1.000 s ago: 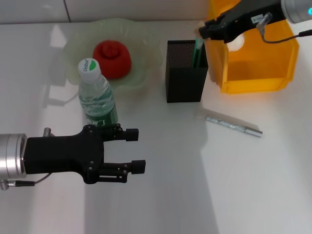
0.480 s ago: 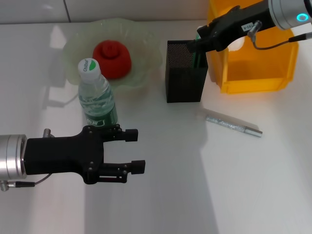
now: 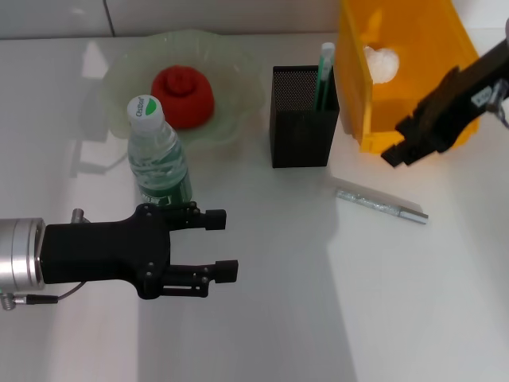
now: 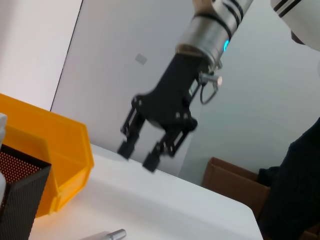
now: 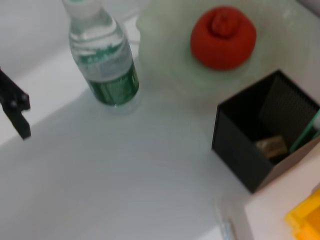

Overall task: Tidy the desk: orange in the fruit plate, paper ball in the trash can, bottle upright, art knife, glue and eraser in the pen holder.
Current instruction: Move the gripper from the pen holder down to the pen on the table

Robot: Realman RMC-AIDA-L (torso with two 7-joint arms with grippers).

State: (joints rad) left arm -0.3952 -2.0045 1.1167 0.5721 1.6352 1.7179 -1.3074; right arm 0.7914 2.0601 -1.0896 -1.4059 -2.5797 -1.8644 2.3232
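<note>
**Art knife left to be collected; most of the desk already tidied**

The right gripper [image 3: 403,144] was held empty with fingers apart above the desk, beside the yellow trash can [image 3: 421,119] and over the art knife [image 3: 381,204], which lay flat, apart from the pen holder [image 3: 301,127]. The orange [image 3: 183,96] sat in the fruit plate [image 3: 238,87], the bottle [image 3: 157,155] stood upright, the glue [image 3: 324,76] stood in the holder. A descent and a grasp across the knife's narrow body were judged next. The left gripper [image 3: 219,244] was parked, open, near the bottle.
</note>
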